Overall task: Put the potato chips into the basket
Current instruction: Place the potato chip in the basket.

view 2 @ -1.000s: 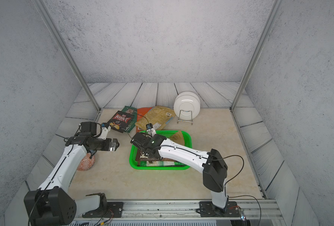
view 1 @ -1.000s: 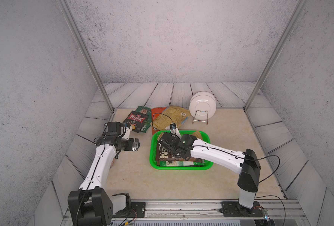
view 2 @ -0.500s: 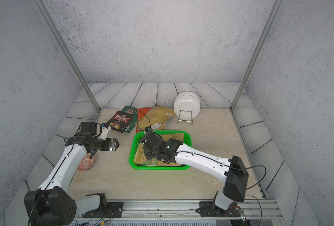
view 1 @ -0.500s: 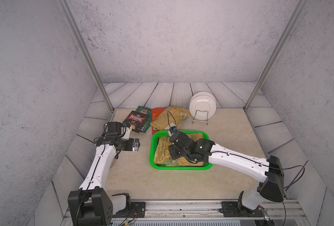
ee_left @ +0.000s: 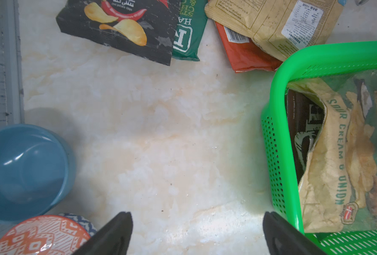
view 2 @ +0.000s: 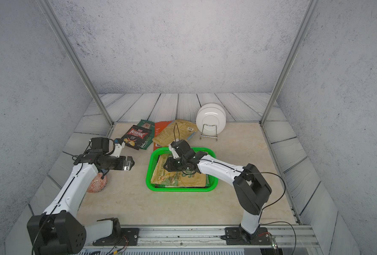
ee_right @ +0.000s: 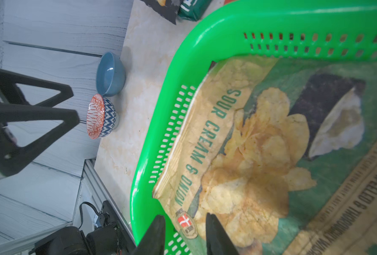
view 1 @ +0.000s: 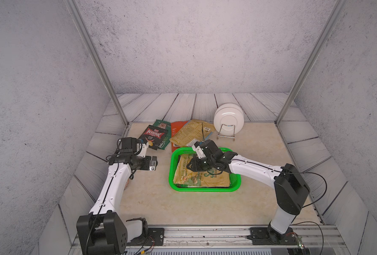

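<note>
Four bags lie outside the basket (view 1: 205, 189), fanned on the surface just past its far-left corner: black (view 1: 153, 136), green (view 1: 161, 124), red (view 1: 175, 132) and mustard (view 1: 191, 132). At least two more lie flat inside the basket. The right end effector (ee_right: 185, 220) hangs over the top bag (view 1: 196, 178) in the basket, jaws at a narrow gap, nothing held. The left end effector (ee_left: 197, 218), wide and empty, sits over bare surface left of the basket, nearer the black bag. That bag's long axis runs roughly parallel to the basket's left wall, bottom edge toward the left end effector; likely next pick.
</note>
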`<state>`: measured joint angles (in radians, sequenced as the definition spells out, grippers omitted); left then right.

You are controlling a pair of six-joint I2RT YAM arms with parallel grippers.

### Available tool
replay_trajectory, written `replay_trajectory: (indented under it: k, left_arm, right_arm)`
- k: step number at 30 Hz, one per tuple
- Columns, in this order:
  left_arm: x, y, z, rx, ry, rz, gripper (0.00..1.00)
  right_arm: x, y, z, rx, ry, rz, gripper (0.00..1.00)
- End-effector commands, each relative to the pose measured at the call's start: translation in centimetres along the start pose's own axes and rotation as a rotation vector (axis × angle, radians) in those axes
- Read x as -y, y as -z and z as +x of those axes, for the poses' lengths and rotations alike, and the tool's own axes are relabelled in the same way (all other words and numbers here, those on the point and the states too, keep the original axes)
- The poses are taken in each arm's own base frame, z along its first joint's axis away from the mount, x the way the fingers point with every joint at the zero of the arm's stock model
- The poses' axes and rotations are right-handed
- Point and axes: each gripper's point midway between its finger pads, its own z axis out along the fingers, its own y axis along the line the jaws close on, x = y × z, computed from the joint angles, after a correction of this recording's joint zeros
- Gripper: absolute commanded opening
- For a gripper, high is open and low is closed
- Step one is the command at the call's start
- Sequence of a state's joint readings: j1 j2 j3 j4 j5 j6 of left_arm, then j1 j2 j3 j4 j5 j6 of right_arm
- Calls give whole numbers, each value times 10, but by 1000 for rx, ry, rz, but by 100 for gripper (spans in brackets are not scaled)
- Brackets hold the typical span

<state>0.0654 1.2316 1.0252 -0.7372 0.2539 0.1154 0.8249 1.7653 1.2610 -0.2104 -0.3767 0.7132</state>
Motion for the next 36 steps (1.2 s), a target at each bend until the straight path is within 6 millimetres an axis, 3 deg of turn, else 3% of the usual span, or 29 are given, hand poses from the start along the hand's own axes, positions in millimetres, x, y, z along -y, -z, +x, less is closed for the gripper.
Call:
replay_trajectory:
  k: [1, 5, 13, 22, 28, 36]
  left_arm:
    - [-7, 0, -7, 24, -32, -28, 99]
    - [-12, -4, -10, 36, -62, -56, 99]
    - [-35, -27, -34, 62, -178, -153, 99]
    - [-52, -83, -77, -42, -305, -283, 95]
    - [-51, -123, -102, -106, -308, -323, 91]
    - [-48, -170, -131, -153, -456, -485, 90]
  right_arm:
    - [15, -11, 7, -36, -32, -24, 37]
    - [31, -5, 11, -43, -42, -11, 39]
    - [25, 37, 1, 27, 79, 58, 40]
    - [18, 71, -11, 153, 146, 93, 40]
    - [21, 75, -12, 169, 147, 110, 40]
    - [23, 77, -11, 171, 144, 123, 40]
